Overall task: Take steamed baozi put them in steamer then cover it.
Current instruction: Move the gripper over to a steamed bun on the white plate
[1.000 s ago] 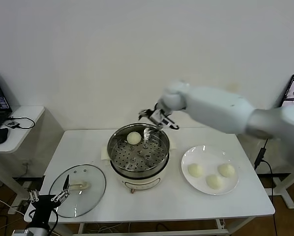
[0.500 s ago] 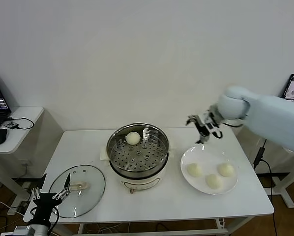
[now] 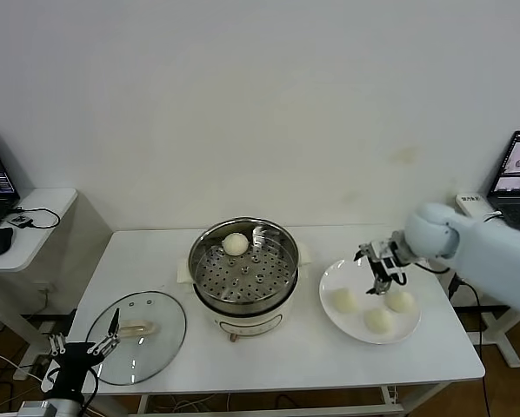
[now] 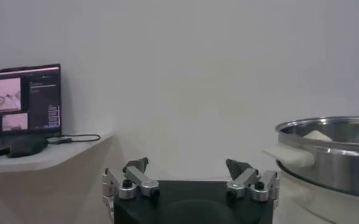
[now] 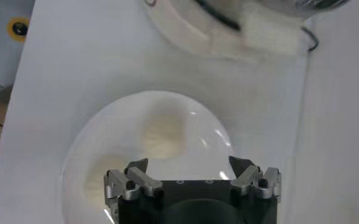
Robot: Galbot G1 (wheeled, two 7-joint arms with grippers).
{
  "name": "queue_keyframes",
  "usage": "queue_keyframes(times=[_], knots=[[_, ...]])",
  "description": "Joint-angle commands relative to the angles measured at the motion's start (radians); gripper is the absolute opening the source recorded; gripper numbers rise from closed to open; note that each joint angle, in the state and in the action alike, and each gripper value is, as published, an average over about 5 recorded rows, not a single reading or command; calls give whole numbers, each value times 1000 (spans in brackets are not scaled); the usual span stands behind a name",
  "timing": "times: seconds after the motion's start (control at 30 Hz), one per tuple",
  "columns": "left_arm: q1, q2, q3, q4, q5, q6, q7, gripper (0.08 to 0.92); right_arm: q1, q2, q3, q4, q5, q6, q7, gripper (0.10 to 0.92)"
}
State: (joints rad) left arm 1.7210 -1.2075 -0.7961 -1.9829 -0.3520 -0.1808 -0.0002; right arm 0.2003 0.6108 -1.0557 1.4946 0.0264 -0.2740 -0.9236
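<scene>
The left gripper (image 3: pixel 90 349) waited open at the table's near edge, beside the round glass lid (image 3: pixel 136 335). Three cream-white round buns (image 3: pixel 379 320) lay on the flat white plate (image 3: pixel 331 276), under the open, empty right gripper (image 3: pixel 383 265). One bun (image 3: pixel 236 244) sat in the shiny steel steamer (image 3: pixel 244 265), which was not yet covered.

white table (image 3: pixel 286 356) | steamer (image 3: pixel 244 265) centre | plate (image 3: pixel 330 282) right | glass lid (image 3: pixel 138 330) front-left edge
</scene>
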Motion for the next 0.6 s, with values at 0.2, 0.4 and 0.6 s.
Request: queue_keyframes(times=[0.2, 0.4, 0.6], knots=[[-1, -3, -4, -1, 5, 2, 0, 823, -197, 102, 106, -134, -74, -3, -7, 823], [-1, -2, -9, 3, 5, 2, 0, 823, -211, 155, 119, -192, -86, 2, 3, 823], [-2, -6, -6, 3, 9, 1, 0, 823, -205, 189, 129, -222, -86, -2, 19, 823]])
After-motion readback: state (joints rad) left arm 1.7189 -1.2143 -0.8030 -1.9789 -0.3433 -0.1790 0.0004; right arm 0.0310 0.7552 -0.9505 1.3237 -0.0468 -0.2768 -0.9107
